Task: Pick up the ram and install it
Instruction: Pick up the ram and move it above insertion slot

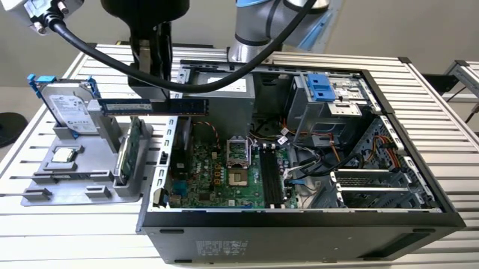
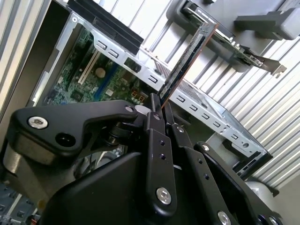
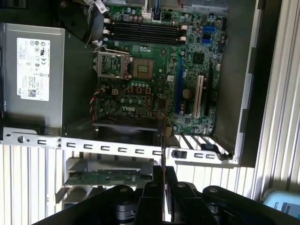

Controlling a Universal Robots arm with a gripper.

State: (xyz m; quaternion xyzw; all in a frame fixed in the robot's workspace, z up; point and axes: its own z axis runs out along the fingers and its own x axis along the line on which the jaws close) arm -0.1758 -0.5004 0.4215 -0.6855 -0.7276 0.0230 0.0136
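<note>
The ram [image 1: 153, 106] is a long blue stick with black chips. It hangs level in the air over the open computer case's wall on the exterior view's left, beside the grey holder. My gripper [image 1: 157, 96] is shut on its upper edge near the middle. In both wrist views the ram [image 2: 187, 61] [image 3: 162, 136] appears edge-on, sticking out from between the black fingertips [image 2: 153, 108]. The empty black memory slots [image 1: 271, 176] [image 3: 145, 33] lie on the green motherboard inside the case, well away from the ram.
A grey holder tray [image 1: 82, 179] on the exterior view's left carries a silver hard drive [image 1: 71, 109] and a green circuit card [image 1: 131, 148]. Inside the case [image 1: 299, 218] are a grey power supply [image 1: 224, 92], a processor socket [image 1: 238, 162], drive bays [image 1: 329, 95] and loose cables.
</note>
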